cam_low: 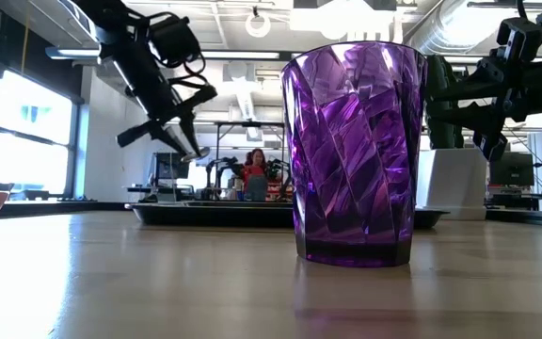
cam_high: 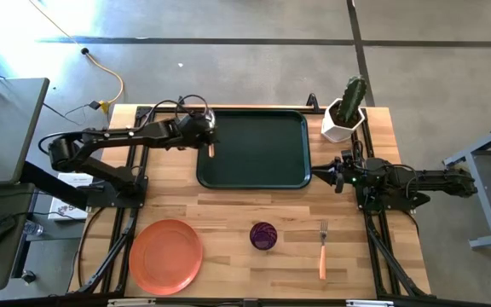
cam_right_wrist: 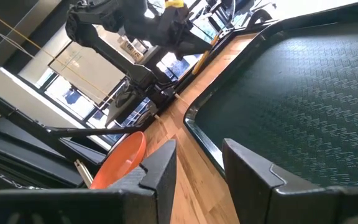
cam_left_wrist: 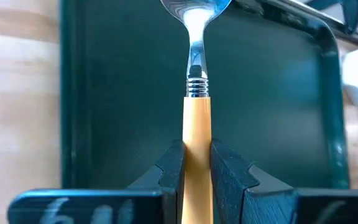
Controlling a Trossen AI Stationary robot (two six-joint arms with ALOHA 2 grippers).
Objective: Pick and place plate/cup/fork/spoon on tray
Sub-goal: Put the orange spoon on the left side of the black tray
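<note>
The spoon (cam_left_wrist: 196,118), with its shiny silver bowl and smooth orange handle, is clamped by the handle between the left end effector's (cam_left_wrist: 197,168) fingers above the left rim of the dark green tray (cam_high: 254,175). The tray's textured floor lies bare. The right end effector (cam_right_wrist: 197,165) waits with fingers apart beside the tray's right edge.
</note>
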